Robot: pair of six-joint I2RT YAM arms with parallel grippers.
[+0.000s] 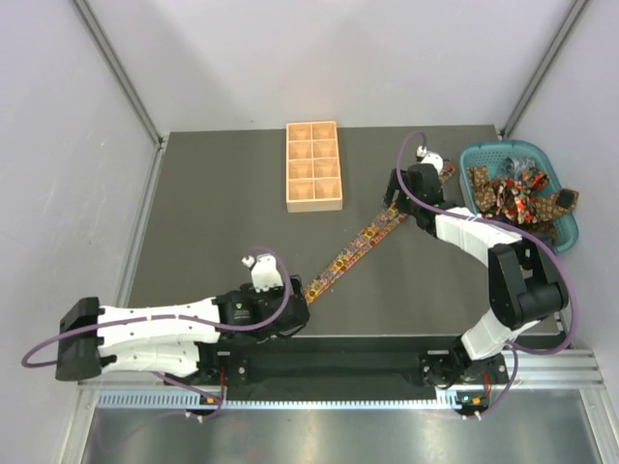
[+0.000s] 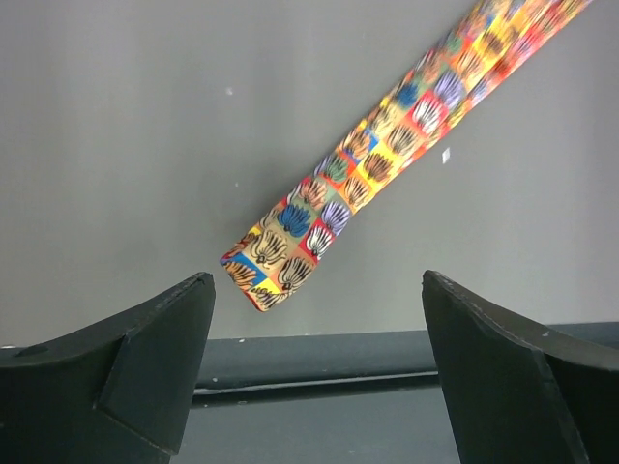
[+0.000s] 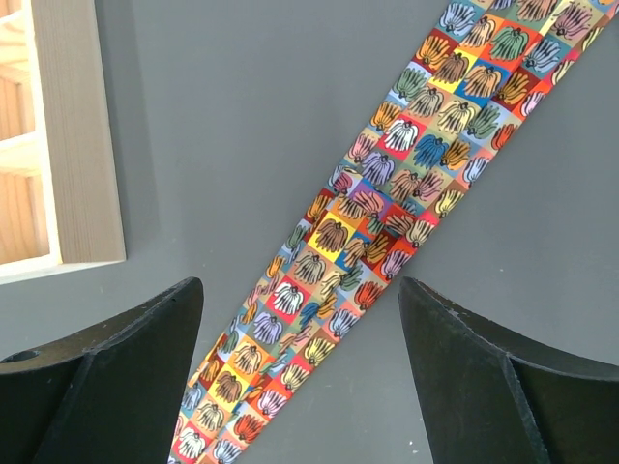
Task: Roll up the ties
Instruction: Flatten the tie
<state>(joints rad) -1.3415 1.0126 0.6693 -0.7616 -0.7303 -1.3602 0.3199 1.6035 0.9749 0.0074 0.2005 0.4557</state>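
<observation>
I am logging the tie (image 1: 353,253) as smooth printed cloth; the table (image 1: 213,213) is showing a matt dark grey surface; the tray (image 1: 314,165) is looking like pale, matt wood; the basket (image 1: 573,230) is reading as teal plastic; the fingers (image 2: 126,367) of the left gripper (image 2: 317,280) are showing matt black plastic.

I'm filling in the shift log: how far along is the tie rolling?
Done: one tie lies flat on the table, not yet rolled. In hand: the left claw at its narrow end and the right claw over its wider part are open, neither gripping. Left: rolling it, plus the ties heaped in the basket; the tray looks empty.
</observation>
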